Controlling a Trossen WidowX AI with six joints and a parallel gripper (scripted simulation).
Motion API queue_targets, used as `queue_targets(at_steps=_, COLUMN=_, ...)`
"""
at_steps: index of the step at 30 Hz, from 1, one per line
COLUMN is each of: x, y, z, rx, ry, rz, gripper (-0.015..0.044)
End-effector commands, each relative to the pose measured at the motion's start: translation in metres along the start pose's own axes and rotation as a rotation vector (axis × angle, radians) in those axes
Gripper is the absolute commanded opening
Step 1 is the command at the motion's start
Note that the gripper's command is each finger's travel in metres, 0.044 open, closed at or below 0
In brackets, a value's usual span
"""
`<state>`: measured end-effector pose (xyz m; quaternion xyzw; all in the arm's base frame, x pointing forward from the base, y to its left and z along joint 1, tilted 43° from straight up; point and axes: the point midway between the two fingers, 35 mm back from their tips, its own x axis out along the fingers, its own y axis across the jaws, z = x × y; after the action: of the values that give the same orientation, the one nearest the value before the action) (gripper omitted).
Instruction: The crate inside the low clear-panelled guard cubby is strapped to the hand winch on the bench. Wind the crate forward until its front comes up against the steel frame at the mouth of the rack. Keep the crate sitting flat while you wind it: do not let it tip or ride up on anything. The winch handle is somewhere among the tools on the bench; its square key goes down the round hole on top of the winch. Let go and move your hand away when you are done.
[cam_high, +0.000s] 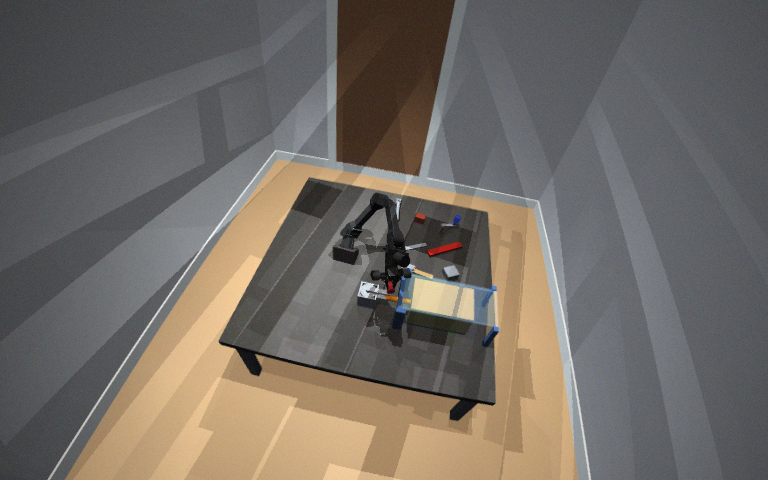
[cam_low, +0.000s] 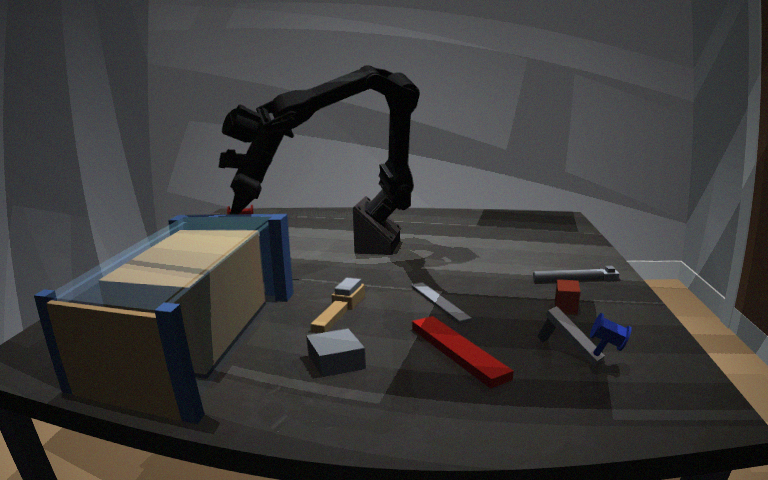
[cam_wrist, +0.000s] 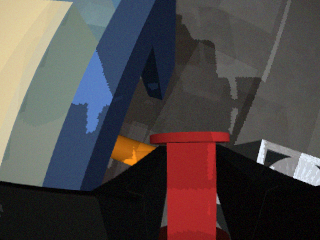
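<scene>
My gripper (cam_high: 390, 285) (cam_low: 240, 210) (cam_wrist: 189, 153) is shut on the red knob of the winch handle, above the gap between the winch and the cubby. The grey winch (cam_high: 368, 302) (cam_wrist: 310, 170) shows a pale top. A thin handle arm seems to reach from it toward the knob; the key is too small to make out. An orange strap (cam_high: 391, 298) (cam_wrist: 131, 150) runs to the crate. The beige crate (cam_high: 433, 297) (cam_low: 192, 249) (cam_wrist: 25, 50) looks flat inside the cubby, near the blue frame (cam_high: 398, 318) (cam_low: 279, 254) (cam_wrist: 125, 65). Contact at its front cannot be told.
A mallet (cam_low: 330, 315), a grey block (cam_high: 450, 271) (cam_low: 336, 353), a flat pale strip (cam_low: 440, 301) and a red bar (cam_high: 445, 249) (cam_low: 461, 350) lie beside the cubby. Farther off are a red cube (cam_high: 419, 217) (cam_low: 567, 296), a blue-knobbed crank (cam_low: 576, 333) and a grey rod-shaped tool (cam_low: 569, 275).
</scene>
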<state>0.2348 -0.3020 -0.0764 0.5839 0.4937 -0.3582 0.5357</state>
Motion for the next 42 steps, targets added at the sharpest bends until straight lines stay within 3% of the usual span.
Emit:
queue_targets(at_steps=1, x=0.005, y=0.004, z=-0.022, rx=0.005, ry=0.06, rz=0.004, gripper=0.0)
queue_targets(at_steps=42, x=-0.015, y=-0.001, z=-0.061, rx=0.006, ry=0.063, rz=0.003, gripper=0.0)
